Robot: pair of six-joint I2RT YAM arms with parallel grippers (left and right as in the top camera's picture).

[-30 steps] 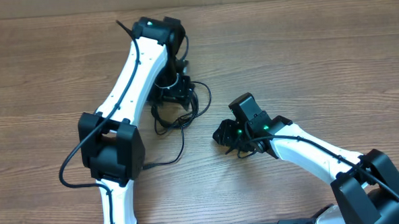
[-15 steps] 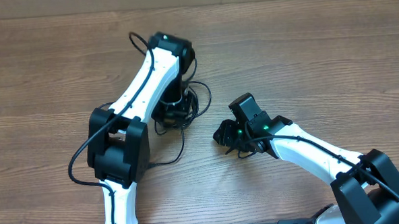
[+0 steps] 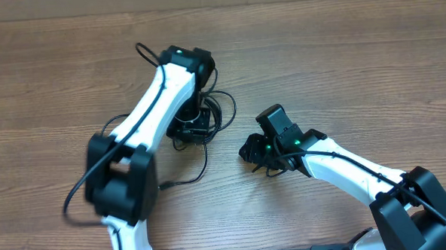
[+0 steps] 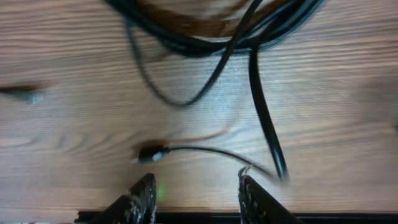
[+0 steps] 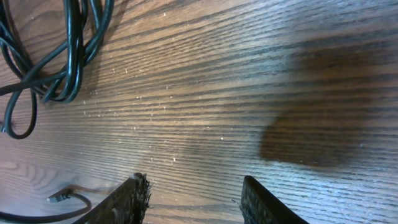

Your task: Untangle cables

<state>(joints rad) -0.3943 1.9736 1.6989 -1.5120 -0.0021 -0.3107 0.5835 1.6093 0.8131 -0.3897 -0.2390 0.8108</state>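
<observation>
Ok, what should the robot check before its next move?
1. Left gripper empty, jaws apart: ok.
2. Right gripper empty, jaws apart: ok.
3. Cables separated: not ok, they lie in one looped bundle.
4. A loose plug near the left gripper: ok, it lies on the table just ahead.
5. Which cable that plug belongs to: cannot tell.

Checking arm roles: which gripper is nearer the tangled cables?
Left. The left gripper hangs directly over the cables, strands just beyond its fingertips; the right gripper is off to their side, over the table.
</observation>
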